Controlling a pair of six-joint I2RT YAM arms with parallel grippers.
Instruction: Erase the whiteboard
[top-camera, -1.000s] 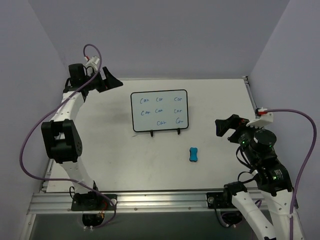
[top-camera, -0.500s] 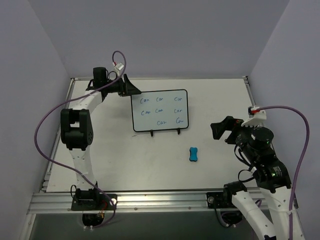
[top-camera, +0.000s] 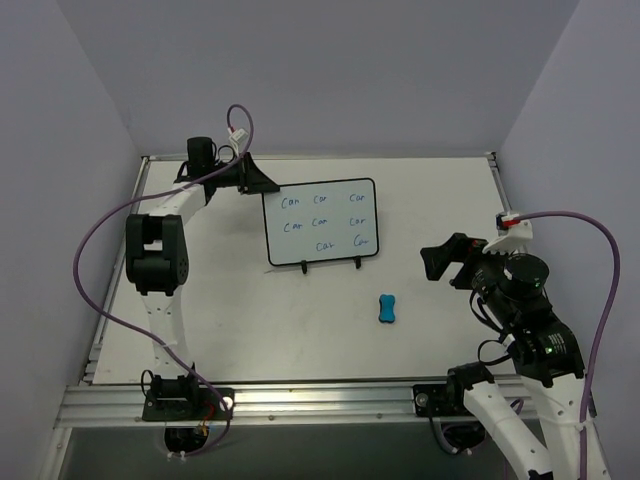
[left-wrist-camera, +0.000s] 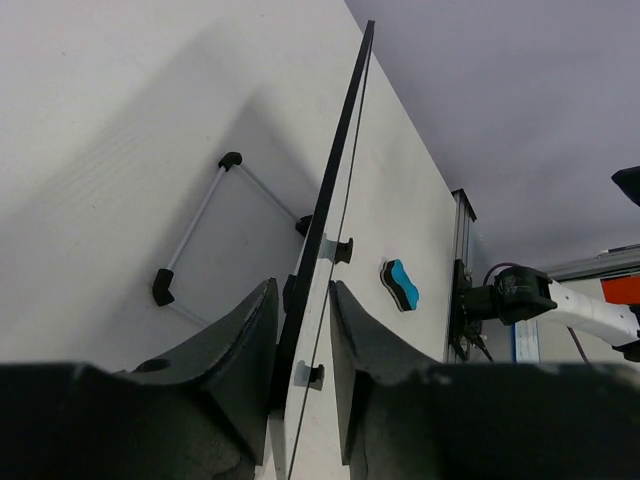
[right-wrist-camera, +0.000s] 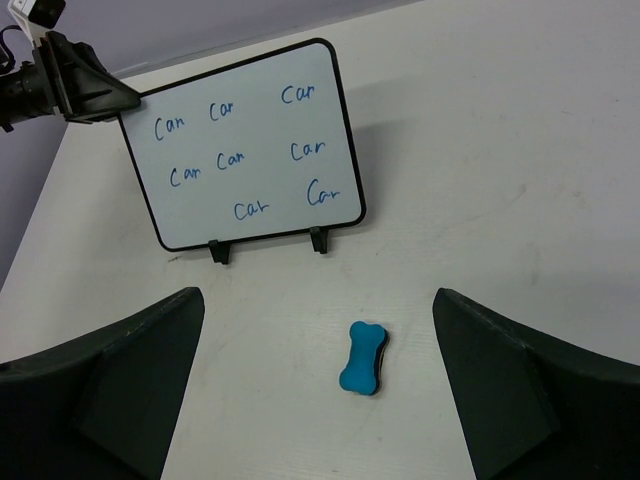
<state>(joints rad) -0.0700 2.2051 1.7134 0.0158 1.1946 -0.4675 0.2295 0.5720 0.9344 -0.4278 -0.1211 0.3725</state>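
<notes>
The whiteboard (top-camera: 320, 222) stands on two black feet at the table's middle back, with blue "Car" words across its face (right-wrist-camera: 250, 150). My left gripper (top-camera: 268, 187) is at its top left corner. In the left wrist view the gripper (left-wrist-camera: 302, 290) straddles the board's black edge (left-wrist-camera: 335, 190), fingers pressed in from both sides. The blue bone-shaped eraser (top-camera: 388, 309) lies flat in front of the board, to its right. My right gripper (top-camera: 432, 262) hovers open to the right of it. The eraser (right-wrist-camera: 363, 358) lies below and between the wide jaws (right-wrist-camera: 318, 296).
A wire stand (left-wrist-camera: 200, 230) props the board from behind. Purple walls close in the table on the left, back and right. An aluminium rail (top-camera: 320, 400) with both arm bases runs along the near edge. The eraser also shows past the board (left-wrist-camera: 401, 284).
My left arm swung from the back left corner to the whiteboard's top left corner and its jaws closed in on the edge. The right gripper moved slightly left, toward the eraser.
</notes>
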